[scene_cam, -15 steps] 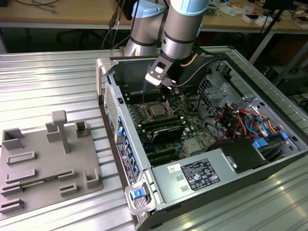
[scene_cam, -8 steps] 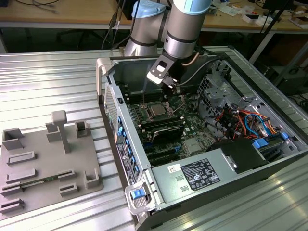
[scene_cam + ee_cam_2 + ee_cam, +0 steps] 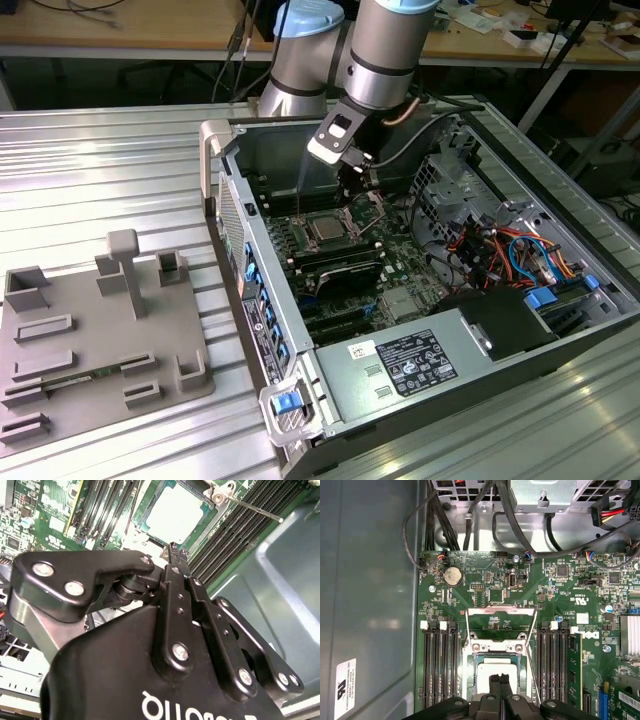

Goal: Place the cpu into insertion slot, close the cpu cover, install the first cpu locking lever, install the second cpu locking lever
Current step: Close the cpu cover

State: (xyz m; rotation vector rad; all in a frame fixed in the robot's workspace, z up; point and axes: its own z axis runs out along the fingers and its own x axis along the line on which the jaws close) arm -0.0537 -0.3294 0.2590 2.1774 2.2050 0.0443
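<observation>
The cpu [image 3: 490,672] lies flat in the insertion slot [image 3: 479,665] on the green board, its silver-grey top up; it also shows as a grey square [image 3: 325,228] in the exterior view. The cpu cover [image 3: 501,614] is swung open, and green board shows through its window. A thin wire locking lever [image 3: 533,672] runs along one side of the socket and stands raised [image 3: 252,506]. My gripper [image 3: 499,679] hangs just above the cpu's edge, its two fingers pressed together with nothing visible between them. The tips [image 3: 173,547] point at the chip.
Long black memory slots [image 3: 440,665] flank the socket on both sides. Cables [image 3: 470,525] hang beyond the board. The case's grey wall [image 3: 370,605] is close by. A grey fixture plate [image 3: 90,330] lies on the table at the exterior view's left.
</observation>
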